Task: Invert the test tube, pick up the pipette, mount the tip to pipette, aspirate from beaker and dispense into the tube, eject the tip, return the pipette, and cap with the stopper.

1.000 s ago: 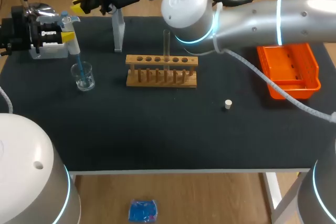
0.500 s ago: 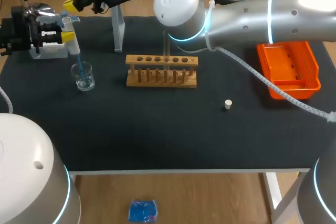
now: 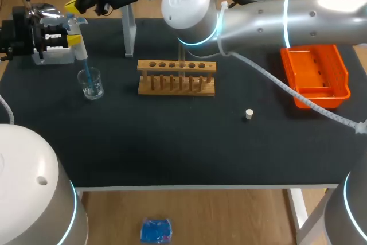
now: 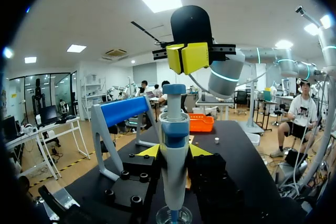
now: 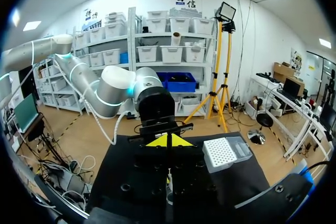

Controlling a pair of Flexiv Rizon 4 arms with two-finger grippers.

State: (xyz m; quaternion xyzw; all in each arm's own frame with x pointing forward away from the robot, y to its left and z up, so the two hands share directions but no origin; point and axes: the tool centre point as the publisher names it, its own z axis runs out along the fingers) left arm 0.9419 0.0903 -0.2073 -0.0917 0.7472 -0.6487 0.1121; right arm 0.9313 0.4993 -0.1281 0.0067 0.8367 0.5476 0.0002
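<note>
My left gripper (image 3: 73,39) is shut on the white and blue pipette (image 3: 78,43) at the table's far left, which it holds upright. The pipette's blue tip dips into the glass beaker (image 3: 91,83). In the left wrist view the pipette (image 4: 174,145) stands between my yellow fingertips (image 4: 149,151). My right gripper (image 4: 188,57) hangs shut just above its plunger. In the head view my right arm reaches across to the far left, with its gripper (image 3: 73,5) over the pipette. The right wrist view shows this gripper (image 5: 169,141) shut on nothing. A test tube (image 3: 182,50) stands upright in the wooden rack (image 3: 176,77). The white stopper (image 3: 249,114) lies alone.
A white pipette stand (image 3: 129,32) rises behind the rack. An orange tray (image 3: 315,76) sits at the right edge. A white tip box (image 5: 226,152) lies ahead of my right gripper. The near half of the black mat (image 3: 172,142) lies bare.
My right arm has swung further left, bringing its gripper over the pipette's top, and its fingers have shut. The left gripper, pipette and beaker have not moved.
</note>
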